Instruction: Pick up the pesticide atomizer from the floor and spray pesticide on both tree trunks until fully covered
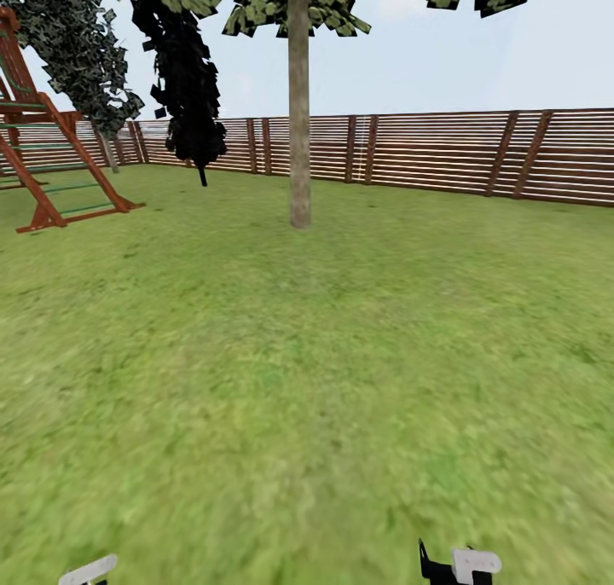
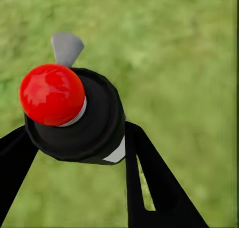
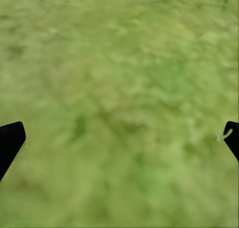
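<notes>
My left gripper is shut on the pesticide atomizer, a dark bottle seen end on with its red nozzle tip and grey trigger, held over grass. The right gripper is open, its black fingertips far apart above bare lawn. A tree stands ahead in the middle of the head view, its straight grey-brown tree trunk rising from the grass well beyond both arms. Small pieces of my left arm and right arm show at the lower edge.
A slim near-black conifer stands left of the trunk. A red-brown wooden play frame is at far left, with another leafy tree behind it. A slatted brown fence closes the far side. Open lawn lies between me and the trunk.
</notes>
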Motion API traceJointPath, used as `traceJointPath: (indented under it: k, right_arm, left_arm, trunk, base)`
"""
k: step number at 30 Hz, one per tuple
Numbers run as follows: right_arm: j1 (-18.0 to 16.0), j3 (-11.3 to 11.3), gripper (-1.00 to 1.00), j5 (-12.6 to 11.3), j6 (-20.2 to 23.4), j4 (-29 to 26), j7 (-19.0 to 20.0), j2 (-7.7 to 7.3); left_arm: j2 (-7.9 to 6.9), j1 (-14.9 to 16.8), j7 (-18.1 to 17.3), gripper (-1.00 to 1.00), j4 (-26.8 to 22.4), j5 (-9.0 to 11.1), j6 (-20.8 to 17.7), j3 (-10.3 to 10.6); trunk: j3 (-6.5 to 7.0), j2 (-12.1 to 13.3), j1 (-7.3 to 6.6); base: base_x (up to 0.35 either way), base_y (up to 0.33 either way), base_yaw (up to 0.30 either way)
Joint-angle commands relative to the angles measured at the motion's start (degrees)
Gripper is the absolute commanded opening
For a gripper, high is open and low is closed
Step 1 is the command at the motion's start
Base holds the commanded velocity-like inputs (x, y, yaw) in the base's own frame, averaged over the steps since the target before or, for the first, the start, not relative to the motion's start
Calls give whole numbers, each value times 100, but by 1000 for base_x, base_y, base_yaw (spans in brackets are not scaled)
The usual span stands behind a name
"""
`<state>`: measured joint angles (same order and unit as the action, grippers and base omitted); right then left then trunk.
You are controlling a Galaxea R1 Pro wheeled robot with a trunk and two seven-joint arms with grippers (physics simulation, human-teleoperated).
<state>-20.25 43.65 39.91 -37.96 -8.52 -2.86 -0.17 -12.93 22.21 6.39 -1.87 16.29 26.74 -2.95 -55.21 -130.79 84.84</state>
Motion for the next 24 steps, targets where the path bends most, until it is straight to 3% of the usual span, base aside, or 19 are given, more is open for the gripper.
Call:
traceJointPath:
  k: [1,24]
  right_arm:
    - [-5,30,100,60,-18,8,-30,-1]
    - [-5,29,100,60,-18,13,-30,-1]
  left_arm:
    - [1,3,3,-100,2,-12,16,-27]
    - [1,3,3,-100,2,-12,24,-28]
  trunk:
    - [-5,-2,3]
    - [-5,-2,3]
  base:
    - [340,0,0]
    - [340,0,0]
